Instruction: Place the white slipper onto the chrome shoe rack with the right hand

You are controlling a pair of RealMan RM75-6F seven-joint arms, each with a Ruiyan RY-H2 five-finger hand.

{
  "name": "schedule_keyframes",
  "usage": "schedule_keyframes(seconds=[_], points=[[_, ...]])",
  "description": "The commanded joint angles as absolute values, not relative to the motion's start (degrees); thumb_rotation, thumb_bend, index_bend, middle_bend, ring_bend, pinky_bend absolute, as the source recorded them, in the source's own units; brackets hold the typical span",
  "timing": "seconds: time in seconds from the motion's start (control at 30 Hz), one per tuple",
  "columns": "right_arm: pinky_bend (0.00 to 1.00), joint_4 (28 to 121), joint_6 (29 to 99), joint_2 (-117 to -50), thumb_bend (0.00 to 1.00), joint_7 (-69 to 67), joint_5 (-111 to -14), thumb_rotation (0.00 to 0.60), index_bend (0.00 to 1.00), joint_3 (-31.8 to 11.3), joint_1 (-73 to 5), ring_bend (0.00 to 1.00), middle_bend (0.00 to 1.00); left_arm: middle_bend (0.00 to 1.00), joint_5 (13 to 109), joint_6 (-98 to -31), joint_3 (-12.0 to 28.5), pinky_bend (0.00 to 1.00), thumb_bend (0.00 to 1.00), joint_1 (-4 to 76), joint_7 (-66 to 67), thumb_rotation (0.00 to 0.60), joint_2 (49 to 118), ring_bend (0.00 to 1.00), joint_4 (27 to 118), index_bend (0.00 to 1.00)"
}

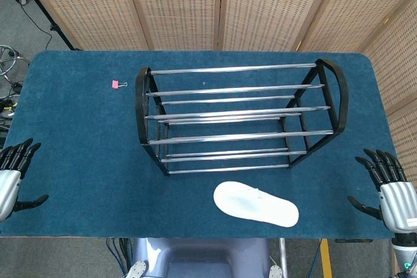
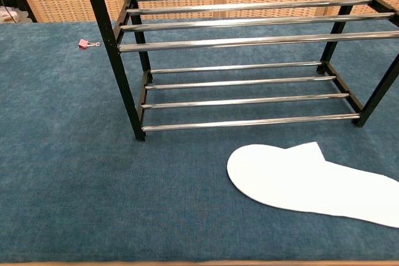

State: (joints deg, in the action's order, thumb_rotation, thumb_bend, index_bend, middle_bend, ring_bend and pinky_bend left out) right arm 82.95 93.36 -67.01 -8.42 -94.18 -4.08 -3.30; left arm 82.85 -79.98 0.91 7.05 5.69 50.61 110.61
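The white slipper [image 1: 255, 204] lies flat on the blue table, just in front of the chrome shoe rack [image 1: 238, 118]; the chest view shows the slipper [image 2: 312, 182] at lower right, below the rack [image 2: 243, 45]. The rack has two tiers of chrome bars in black end frames and nothing on it. My right hand [image 1: 388, 190] hovers at the table's right front edge, fingers spread, well right of the slipper and holding nothing. My left hand [image 1: 13, 177] is at the left front edge, fingers apart and empty. Neither hand shows in the chest view.
A small pink binder clip [image 1: 117, 84] lies on the table left of the rack, also seen as the clip [image 2: 84, 44] in the chest view. Woven folding screens [image 1: 221, 4] stand behind the table. Blue cloth [image 1: 78, 154] covers the tabletop.
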Motion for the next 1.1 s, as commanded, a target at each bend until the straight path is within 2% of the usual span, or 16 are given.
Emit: schedule_keyframes(seconds=[0.03,0.17,0.23,0.33,0.47,0.7,1.1], points=[[0.00,89.2,86.9,-64.1,0.00,3.1,-87.0,0.600,0.00,-3.3,-2.5,0.00,0.00,0.00,83.0,-80.1,0.8,0.00,0.00,6.9,5.8,0.600,50.7,0.00,110.5,0.00],[0.00,94.3,82.8,-61.9,0.00,6.8,-83.2,0.600,0.00,-3.2,-3.0,0.00,0.00,0.00,82.9,-79.9,0.8,0.00,0.00,7.0,5.8,0.600,50.5,0.00,110.6,0.00],[0.00,94.3,82.5,-61.3,0.00,6.2,-84.7,0.600,0.00,-2.6,-3.3,0.00,0.00,0.00,83.0,-80.3,0.9,0.00,0.00,6.8,5.3,0.600,50.3,0.00,110.6,0.00],[0.00,90.4,79.8,-60.3,0.00,1.2,-92.4,0.600,0.00,1.0,-5.1,0.00,0.00,0.00,81.7,-80.7,1.9,0.00,0.00,6.8,3.8,0.600,50.0,0.00,110.4,0.00],[0.01,82.3,79.7,-63.6,0.00,-6.2,-101.1,0.600,0.04,3.5,-8.2,0.00,0.00,0.00,79.8,-79.6,2.5,0.00,0.00,7.5,3.6,0.600,50.2,0.00,109.8,0.00],[0.08,72.1,82.6,-70.4,0.00,-5.6,-111.3,0.600,0.12,4.1,-13.2,0.00,0.02,0.00,79.1,-78.9,2.8,0.00,0.00,7.9,3.9,0.600,50.6,0.00,109.9,0.00],[0.13,60.8,80.0,-78.8,0.00,-9.0,-118.1,0.600,0.17,4.6,-24.0,0.00,0.06,0.00,76.9,-78.0,3.6,0.00,0.00,8.8,6.8,0.600,52.4,0.00,108.8,0.00]])
